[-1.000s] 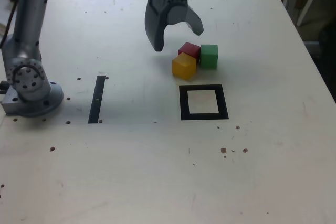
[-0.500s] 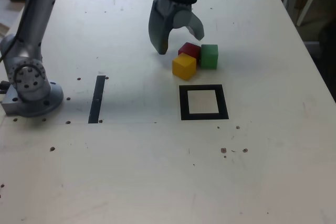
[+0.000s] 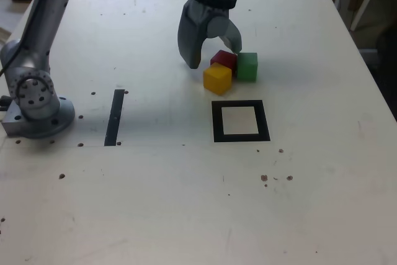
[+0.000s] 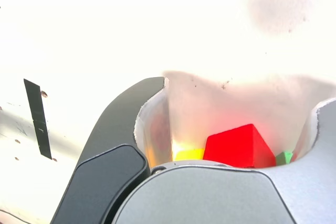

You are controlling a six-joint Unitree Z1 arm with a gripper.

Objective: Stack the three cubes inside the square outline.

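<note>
Three cubes sit touching in a cluster just behind the square outline (image 3: 217, 122): a red cube (image 3: 224, 59) at the back, a yellow cube (image 3: 218, 77) in front of it, and a green cube (image 3: 247, 66) on the exterior view's right. My gripper (image 3: 214, 54) hangs low over the cluster and is open. One finger comes down at the red cube's left, the other behind the red and green cubes. In the wrist view the red cube (image 4: 239, 145) lies between the two fingers of the gripper (image 4: 236, 114), with slivers of yellow cube (image 4: 188, 154) and green cube (image 4: 285, 157) beside it.
A straight black tape strip (image 3: 115, 117) lies on the exterior view's left, also seen as the tape strip (image 4: 38, 118) in the wrist view. The arm's grey base (image 3: 37, 100) stands at the table's left edge. Small dark specks dot the pale tabletop (image 3: 186, 203).
The gripper has come down and shifted slightly right toward the cube cluster, and its jaws have narrowed a little. The cubes have not moved.
</note>
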